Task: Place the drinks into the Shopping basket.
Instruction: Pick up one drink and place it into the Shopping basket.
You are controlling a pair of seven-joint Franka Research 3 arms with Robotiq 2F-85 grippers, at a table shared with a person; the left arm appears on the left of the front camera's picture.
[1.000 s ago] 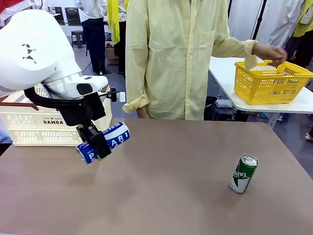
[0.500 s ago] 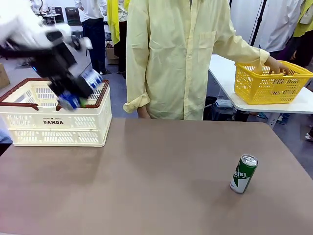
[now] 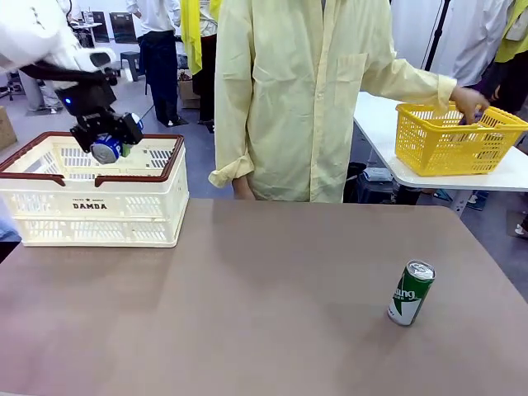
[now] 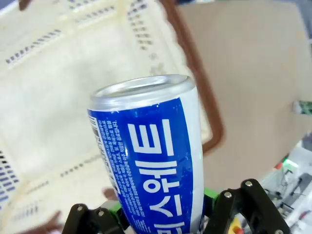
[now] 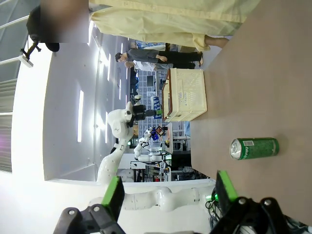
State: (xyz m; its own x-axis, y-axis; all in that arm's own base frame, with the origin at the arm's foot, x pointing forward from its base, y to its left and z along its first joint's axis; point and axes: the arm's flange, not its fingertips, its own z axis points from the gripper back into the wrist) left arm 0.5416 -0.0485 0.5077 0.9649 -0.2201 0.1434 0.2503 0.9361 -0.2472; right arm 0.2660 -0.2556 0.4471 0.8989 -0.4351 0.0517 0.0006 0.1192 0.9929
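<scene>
A blue drink can (image 3: pixel 107 149) with white lettering hangs over the cream-white Shopping basket (image 3: pixel 91 202), held by my left gripper (image 3: pixel 106 140), which is shut on it. In the left wrist view the blue can (image 4: pixel 151 161) stands between the jaws of my left gripper (image 4: pixel 165 218), above the basket's floor (image 4: pixel 63 92). A green drink can (image 3: pixel 411 293) stands upright on the brown table at the right. My right gripper (image 5: pixel 168 192) is open and holds nothing. The green can (image 5: pixel 254 147) lies well ahead of it, and the basket (image 5: pixel 186 95) is farther off.
A person in a pale yellow shirt (image 3: pixel 297 99) stands at the table's far edge. One hand reaches into a yellow mesh basket (image 3: pixel 454 140) on a white side table at the right. The brown table (image 3: pixel 247 297) is bare between the basket and the green can.
My left arm has carried the blue can from well above the table mostly level and back, to above the basket. The person's hand has moved a little at the yellow mesh basket.
</scene>
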